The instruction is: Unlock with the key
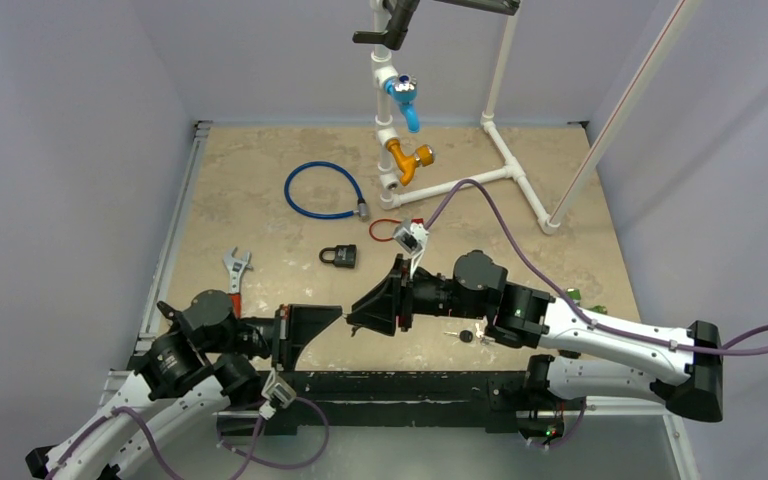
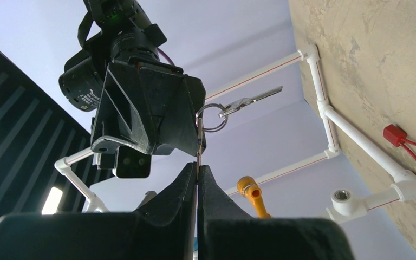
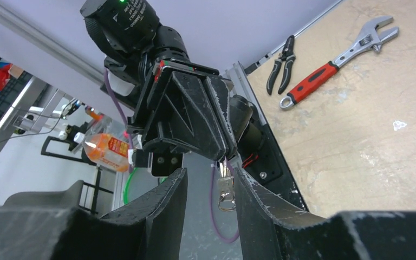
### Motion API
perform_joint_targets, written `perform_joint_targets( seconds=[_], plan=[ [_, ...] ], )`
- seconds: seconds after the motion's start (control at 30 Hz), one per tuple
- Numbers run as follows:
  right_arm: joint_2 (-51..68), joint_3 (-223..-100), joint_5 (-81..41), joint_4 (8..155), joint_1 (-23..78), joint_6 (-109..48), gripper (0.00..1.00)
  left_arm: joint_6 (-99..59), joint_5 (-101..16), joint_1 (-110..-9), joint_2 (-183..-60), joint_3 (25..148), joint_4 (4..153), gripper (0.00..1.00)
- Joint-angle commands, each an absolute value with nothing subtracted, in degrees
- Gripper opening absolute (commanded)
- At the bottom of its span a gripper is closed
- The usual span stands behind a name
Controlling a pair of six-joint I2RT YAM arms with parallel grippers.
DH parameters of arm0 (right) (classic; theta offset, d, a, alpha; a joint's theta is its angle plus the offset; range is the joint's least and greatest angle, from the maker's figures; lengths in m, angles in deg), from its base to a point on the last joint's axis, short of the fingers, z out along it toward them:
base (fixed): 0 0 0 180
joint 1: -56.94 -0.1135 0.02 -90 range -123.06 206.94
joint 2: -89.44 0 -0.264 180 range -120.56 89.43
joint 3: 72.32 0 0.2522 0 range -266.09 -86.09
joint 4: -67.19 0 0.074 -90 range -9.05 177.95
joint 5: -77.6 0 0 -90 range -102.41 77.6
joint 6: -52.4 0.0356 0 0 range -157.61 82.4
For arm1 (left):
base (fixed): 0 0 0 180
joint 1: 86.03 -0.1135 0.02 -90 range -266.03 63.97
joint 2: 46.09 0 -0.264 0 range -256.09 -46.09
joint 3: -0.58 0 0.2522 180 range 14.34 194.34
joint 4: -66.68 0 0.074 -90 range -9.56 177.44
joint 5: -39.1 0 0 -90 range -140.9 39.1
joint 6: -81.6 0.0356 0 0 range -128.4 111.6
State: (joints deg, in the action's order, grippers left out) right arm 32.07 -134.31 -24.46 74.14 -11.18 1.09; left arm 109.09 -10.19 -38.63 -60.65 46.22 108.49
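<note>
1. The table [image 1: 260,170] lies below both claws, and no part of the key rests on it.
2. The left gripper [image 2: 197,169] is pressed together on the key. It is held off the table, tip to tip with the other claw, probably so that the key can be passed across or regripped.
3. The right gripper [image 3: 208,172] is held spread directly in front of the left claw. Its jaws are set either side of the dangling keys and appear clear of them, which is judged to be readiness to receive.
4. The padlock [image 1: 339,256] lies on the table beyond both claws, apart from them and untouched, so unlocking is judged not yet begun.
5. The key [image 2: 198,143] is pinched edge-on at the left claw's tips. Its key ring [image 2: 212,117] and a second key [image 2: 252,98] are left free just past those tips.
</note>
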Motion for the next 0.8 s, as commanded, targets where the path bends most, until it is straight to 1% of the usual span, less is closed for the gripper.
perform_joint_targets(
  seconds=[0.0,0.33,0.5,0.7,0.77],
  plan=[
    [31.21,-133.51,-29.05,68.75,-10.8,2.71,0.36,133.36,-10.59,-38.47,-61.84,45.48,103.9,0.0],
    [30.26,-134.37,-29.12,70.84,-9.78,2.72,0.35,132.89,-12.16,-38.47,-61.27,45.12,103.77,0.0],
    [30.29,-132.87,-30.72,69.9,-8.55,4.22,0.33,132.84,-12.1,-38.48,-61.37,45.02,102.61,0.0],
    [29.79,-131.81,-33.98,67.36,-7.13,6.13,0.23,132.92,-12.61,-38.47,-62.15,44.86,100.67,0.0],
    [29.26,-131.96,-35.33,66.8,-6.53,6.61,0.17,133.06,-12.85,-38.47,-62.43,44.77,100.24,0.0]
  ],
)
